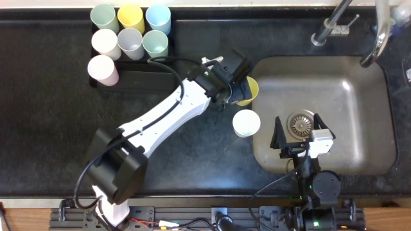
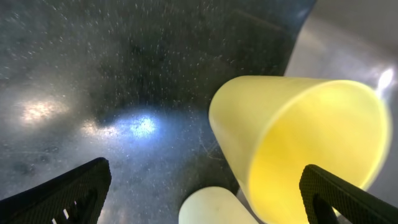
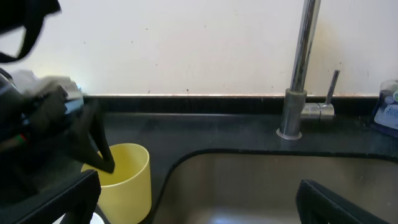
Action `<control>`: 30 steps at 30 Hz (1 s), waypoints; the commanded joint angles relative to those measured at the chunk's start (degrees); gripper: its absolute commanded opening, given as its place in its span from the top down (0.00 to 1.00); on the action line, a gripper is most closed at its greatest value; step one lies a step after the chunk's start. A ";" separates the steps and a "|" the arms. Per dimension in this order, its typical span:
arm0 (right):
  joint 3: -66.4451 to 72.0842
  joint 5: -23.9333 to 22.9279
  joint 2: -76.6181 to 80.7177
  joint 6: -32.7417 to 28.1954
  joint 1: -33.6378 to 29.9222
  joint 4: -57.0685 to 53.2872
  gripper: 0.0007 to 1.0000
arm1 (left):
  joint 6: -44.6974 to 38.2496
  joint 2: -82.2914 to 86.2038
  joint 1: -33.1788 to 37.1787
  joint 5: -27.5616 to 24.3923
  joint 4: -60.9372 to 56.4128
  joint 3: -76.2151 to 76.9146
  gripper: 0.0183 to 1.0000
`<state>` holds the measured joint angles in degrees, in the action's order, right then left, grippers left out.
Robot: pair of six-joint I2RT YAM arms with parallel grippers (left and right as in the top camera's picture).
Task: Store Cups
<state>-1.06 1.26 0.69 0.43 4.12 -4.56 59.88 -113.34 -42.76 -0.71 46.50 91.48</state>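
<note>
- From above: seeing the left gripper (image 1: 239, 86) stretched across the black counter (image 1: 51, 128) to the left rim of the sink (image 1: 359, 160), hanging over the yellow cup (image 1: 252, 93); not managing to judge its finger spread from this angle.
- Still from above: finding the white cup (image 1: 246, 122) standing upright just beside the yellow cup, at the sink's left edge; noticing the racked cups (image 1: 130, 42), seven of them, sitting mouth-up in the black rack (image 1: 138, 65) at the back left, a pink cup (image 1: 103, 69) among them; catching the right gripper (image 1: 297, 122) over the basin, spread wide and carrying nothing.
- Through the left wrist camera: showing the left gripper gaping wide, clamping nothing; finding the yellow cup mouth-up with one finger at its mouth and the other outside it, well apart, with the white cup's base peeking in beside it.
- Through the right wrist camera: showing the right gripper's own fingers far apart with the bare basin between them; seeing the faucet (image 3: 298, 81) rising behind the sink, and the yellow cup resting on the counter at the sink's edge with one left-gripper finger dipping at its rim; not being able to tell whether touching.
</note>
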 commanded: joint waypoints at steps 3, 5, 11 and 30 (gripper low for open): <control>0.81 0.42 -0.48 0.46 -0.02 0.31 0.00 | 1.75 -1.25 0.15 -0.26 0.09 0.20 0.51; 0.81 0.42 -0.48 0.46 -0.02 0.28 0.00 | 1.97 -1.25 0.61 0.52 -0.09 0.42 0.78; 0.81 0.42 -0.48 0.46 -0.02 0.28 0.00 | 1.73 -0.79 2.49 3.54 0.85 4.09 0.95; 0.81 0.42 -0.48 0.46 -0.02 0.31 0.00 | 12.63 12.17 29.05 12.76 29.81 8.83 0.98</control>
<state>-1.04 1.28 0.69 0.43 4.12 -4.56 68.88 -100.99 -17.47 10.74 75.90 99.70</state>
